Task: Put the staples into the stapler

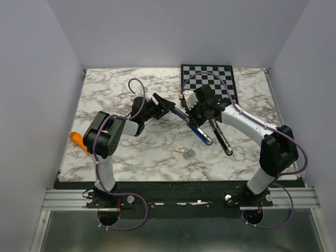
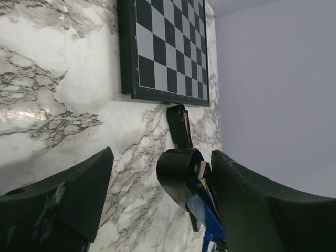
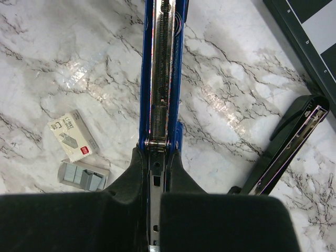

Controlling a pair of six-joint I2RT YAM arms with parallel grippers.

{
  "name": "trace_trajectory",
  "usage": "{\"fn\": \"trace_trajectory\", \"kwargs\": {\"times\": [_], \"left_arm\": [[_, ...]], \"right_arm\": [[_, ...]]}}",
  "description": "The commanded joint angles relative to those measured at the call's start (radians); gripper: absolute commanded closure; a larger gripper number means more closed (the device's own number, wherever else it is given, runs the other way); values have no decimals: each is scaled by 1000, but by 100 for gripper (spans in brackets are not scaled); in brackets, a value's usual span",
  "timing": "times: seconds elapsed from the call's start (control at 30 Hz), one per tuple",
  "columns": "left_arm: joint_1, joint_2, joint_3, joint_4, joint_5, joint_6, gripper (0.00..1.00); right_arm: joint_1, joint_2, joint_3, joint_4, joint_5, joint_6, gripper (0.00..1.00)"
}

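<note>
**Blue stapler clamped open on the right, staples loose on the table**

My right gripper (image 3: 156, 181) is clenched on the blue stapler (image 3: 161, 79). In the right wrist view its fingers pinch the hinge end low in the frame. The stapler runs straight up to the top edge, its magazine channel open and the spring showing along it.

My left gripper (image 2: 163, 168) is released, jaws spread wide. In the left wrist view the stapler's black rounded end sits between them. It is just beside the finger on the right of the frame and well apart from the one on the left. I cannot tell whether it touches the nearer finger.

The staples (image 3: 83, 176), a small grey block, lie flat on the marble table (image 1: 105, 94) at the lower left of the right wrist view, held by neither gripper. A small white box (image 3: 73, 135) lies just beside them, slightly higher in the frame. In the overhead view both sit below centre, near the blue stapler's free tip.

A black stapler (image 3: 291, 147) lies at the right of the right wrist view, a metal strip showing along it, apart from the blue one. The chessboard (image 1: 207, 79) is at top centre of the overhead view. An orange object (image 1: 77, 140) sits at the table's left edge, beside the left arm's elbow.
</note>
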Motion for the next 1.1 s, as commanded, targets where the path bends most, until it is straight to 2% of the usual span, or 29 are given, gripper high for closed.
{"fn": "trace_trajectory", "kwargs": {"times": [0.0,0.23,0.3,0.43,0.57,0.63,0.77,0.83,0.97,1.07], "left_arm": [[0,43,-12,182,36,-109,20],[0,54,-38,291,58,-144,41],[0,56,-51,326,56,-150,51],[6,54,-76,377,48,-155,58],[18,54,-101,401,45,-138,72],[21,53,-104,392,48,-120,77],[23,40,-108,343,52,-45,95],[23,24,-110,300,50,10,99],[23,-21,-101,156,19,125,100],[23,-67,-99,63,-20,207,100]], "right_arm": [[6,-42,-9,57,-26,-14,99],[6,-30,-7,60,-34,-17,99],[4,-27,-7,61,-37,-17,99],[4,-9,-7,66,-25,-20,99],[4,39,7,66,-16,-31,99],[6,59,17,66,-13,-40,99],[4,112,56,64,1,-49,97],[6,149,70,60,9,-57,95],[11,217,119,44,12,-63,89],[14,250,149,40,15,-59,76]]}}
